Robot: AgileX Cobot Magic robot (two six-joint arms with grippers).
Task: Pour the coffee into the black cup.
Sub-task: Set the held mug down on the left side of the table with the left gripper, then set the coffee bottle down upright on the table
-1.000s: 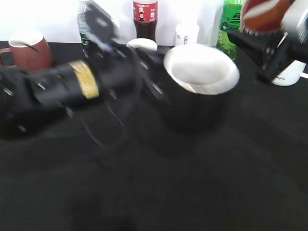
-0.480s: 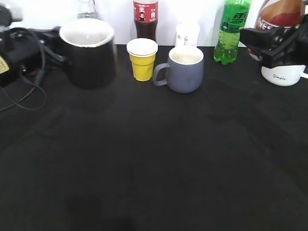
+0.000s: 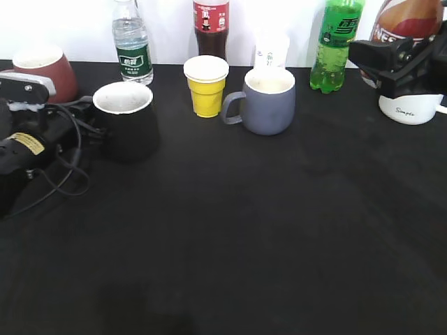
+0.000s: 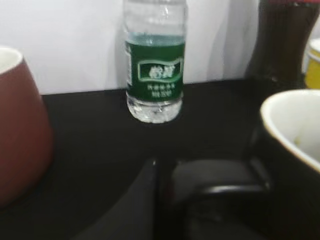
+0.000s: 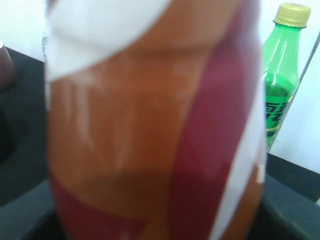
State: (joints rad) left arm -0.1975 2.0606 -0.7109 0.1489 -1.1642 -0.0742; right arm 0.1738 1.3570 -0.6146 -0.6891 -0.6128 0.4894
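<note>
The black cup (image 3: 127, 124), glossy with a white inside, is upright at the left of the black table. My left gripper (image 3: 85, 117) is shut on its handle. In the left wrist view the cup (image 4: 295, 150) fills the right edge and my jaws (image 4: 165, 192) close round the handle. My right gripper (image 3: 395, 60) is shut on the coffee bottle (image 3: 406, 17) and holds it raised at the far right, well away from the cup. Its red-orange and white label (image 5: 150, 125) fills the right wrist view.
The back row holds a maroon mug (image 3: 43, 68), a water bottle (image 3: 131, 42), a cola bottle (image 3: 211, 26), a yellow cup (image 3: 206, 87), a grey-blue mug (image 3: 269, 103), a green bottle (image 3: 336, 46) and a white mug (image 3: 412, 109) under the right arm.
My left arm swung the black cup from close in front of the camera to the left and down, near the maroon mug. The right arm with the coffee bottle barely moved.
</note>
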